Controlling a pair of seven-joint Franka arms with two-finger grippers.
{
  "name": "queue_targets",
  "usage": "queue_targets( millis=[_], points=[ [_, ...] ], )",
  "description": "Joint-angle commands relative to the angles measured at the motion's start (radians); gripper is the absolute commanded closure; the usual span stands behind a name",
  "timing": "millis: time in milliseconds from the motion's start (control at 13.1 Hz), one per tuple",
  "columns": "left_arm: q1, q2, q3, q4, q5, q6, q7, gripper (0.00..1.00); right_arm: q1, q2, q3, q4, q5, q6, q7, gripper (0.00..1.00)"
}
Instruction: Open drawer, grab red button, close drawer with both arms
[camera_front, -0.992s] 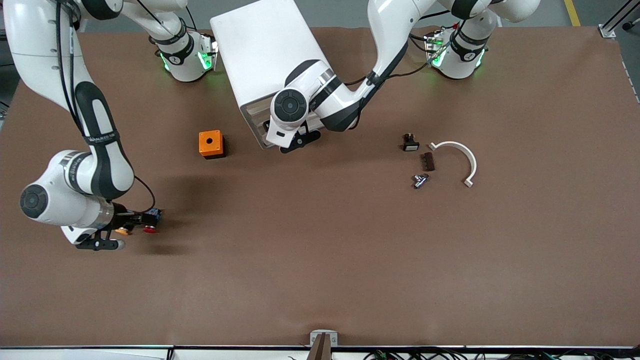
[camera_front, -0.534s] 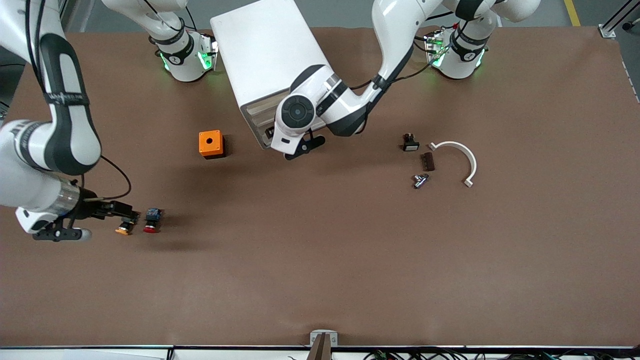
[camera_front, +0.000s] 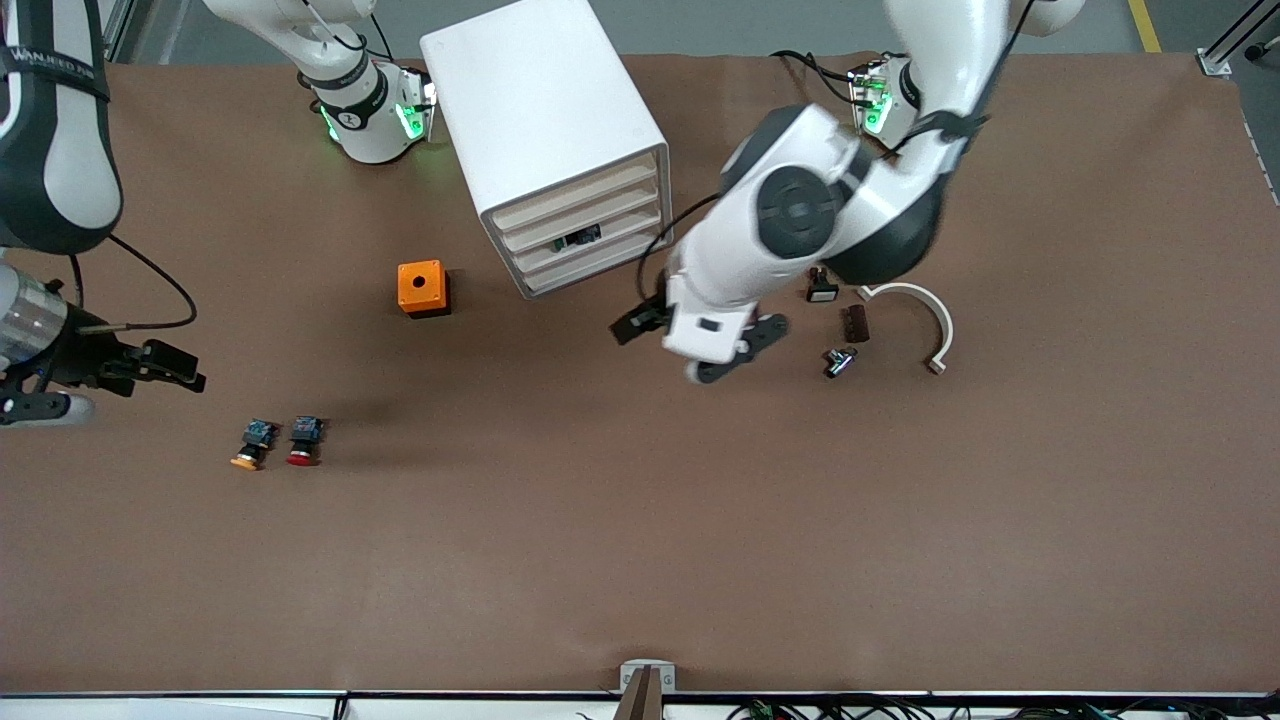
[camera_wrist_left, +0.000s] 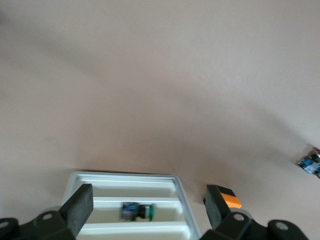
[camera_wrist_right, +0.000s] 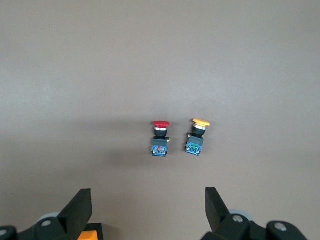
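Matt brown table, glossy white plastic, one bright metal part

The table (camera_front: 640, 520) has a dull, slightly grainy brown covering. The cabinet (camera_front: 540, 110) and its drawer (camera_front: 585, 212) look like smooth white plastic. The button (camera_front: 303, 440) has a shiny red cap on a black body; the orange cube (camera_front: 421, 287) is smooth plastic. The arms' shells (camera_front: 800, 230) gleam white, their fingers (camera_wrist_left: 79, 209) matt black. A small fitting (camera_front: 840, 361) looks like polished metal.

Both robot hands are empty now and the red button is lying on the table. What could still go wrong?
1. The red button lies right beside the orange-capped button. Both look alike, so a later grab might take the wrong one.
2. The drawer shows a dark part at its front; if it is not fully shut, it may need another push.
3. The left gripper hangs, jaws open, near small parts; the right gripper is clear.
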Motion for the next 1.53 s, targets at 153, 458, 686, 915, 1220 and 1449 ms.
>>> queue_targets(
  millis=[153,458,686,915,1220,1449],
  points=[
    [0.181,-0.163,-0.007,-0.052,0.109,-0.307,0.358,0.01,-0.016,-0.118,0.012,-0.006,-0.036,-0.034,0.003,0.00],
    [0.299,-0.264,-0.008,-0.146,0.207,-0.378,0.653,0.01,-0.016,-0.160,0.014,0.050,-0.079,-0.140,0.001,0.00],
    [0.452,-0.382,-0.008,-0.277,0.218,-0.372,0.924,0.02,-0.013,-0.164,0.018,0.062,-0.089,-0.140,0.003,0.00],
    [0.569,-0.491,-0.008,-0.427,0.244,-0.281,1.120,0.02,-0.014,-0.164,0.017,0.076,-0.098,-0.137,0.003,0.00],
    [0.579,-0.570,-0.002,-0.555,0.287,-0.055,1.123,0.01,-0.013,-0.170,0.020,0.082,-0.110,-0.145,0.001,0.00],
    [0.573,-0.523,-0.004,-0.453,0.288,-0.013,1.108,0.01,-0.011,-0.181,0.021,0.081,-0.112,-0.147,0.001,0.00]
  ],
)
